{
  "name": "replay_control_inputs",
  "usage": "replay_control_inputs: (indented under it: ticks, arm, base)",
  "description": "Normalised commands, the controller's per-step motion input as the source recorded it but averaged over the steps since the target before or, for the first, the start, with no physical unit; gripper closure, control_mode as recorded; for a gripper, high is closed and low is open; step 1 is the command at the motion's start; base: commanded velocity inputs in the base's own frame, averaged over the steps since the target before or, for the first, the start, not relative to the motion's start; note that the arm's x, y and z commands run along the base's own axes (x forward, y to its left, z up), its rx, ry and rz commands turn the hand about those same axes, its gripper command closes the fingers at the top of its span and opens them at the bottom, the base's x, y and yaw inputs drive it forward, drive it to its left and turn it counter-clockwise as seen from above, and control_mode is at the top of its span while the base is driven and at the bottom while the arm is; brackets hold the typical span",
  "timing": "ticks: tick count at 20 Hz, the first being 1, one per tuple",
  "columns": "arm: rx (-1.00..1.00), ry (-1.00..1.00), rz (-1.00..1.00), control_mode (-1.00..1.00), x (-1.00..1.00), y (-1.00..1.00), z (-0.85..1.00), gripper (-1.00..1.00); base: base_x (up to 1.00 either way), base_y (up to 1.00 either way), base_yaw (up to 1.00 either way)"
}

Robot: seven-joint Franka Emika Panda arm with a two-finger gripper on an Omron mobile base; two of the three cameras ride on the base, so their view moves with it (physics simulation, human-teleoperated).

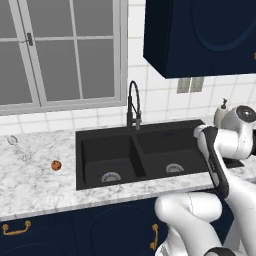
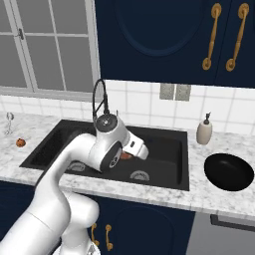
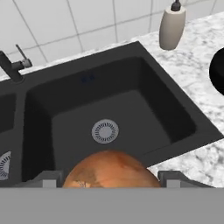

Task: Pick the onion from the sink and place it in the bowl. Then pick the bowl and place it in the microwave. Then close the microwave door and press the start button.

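Sink (image 3: 131, 96): lying beneath the gripper, right basin showing its drain.
Bowl (image 2: 229, 172): sitting on the counter right of the gripper, taking nothing yet.
Gripper (image 3: 109, 181): pinching the onion, jaws standing wide around it.
Onion (image 3: 109, 170): riding between the fingers above the basin.
Progress: pick appearing done; bowl, microwave, door, button remaining.

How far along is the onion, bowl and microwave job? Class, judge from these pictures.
Done: the onion is picked up. The bowl sits empty on the counter, right of the sink.
In hand: the gripper appears closed on the onion, held above the right basin.
Left: onion into bowl, bowl into microwave, door shut, start pressed.
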Motion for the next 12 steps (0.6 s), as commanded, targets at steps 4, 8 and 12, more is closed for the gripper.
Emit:
replay_control_inputs:
  ticks: [4, 8, 12]
  arm:
    - [-0.19, 0.12, 0.00, -1.00, 0.00, -1.00, 0.02, 1.00]
    - [-0.15, 0.14, 0.00, -1.00, 0.07, -1.00, 0.00, 1.00]
    - [-0.02, 0.06, 0.00, -1.00, 0.22, -1.00, 0.01, 1.00]
  base:
    - [0.00, 0.00, 0.00]
    - [0.00, 0.00, 0.00]
    - [0.00, 0.00, 0.00]
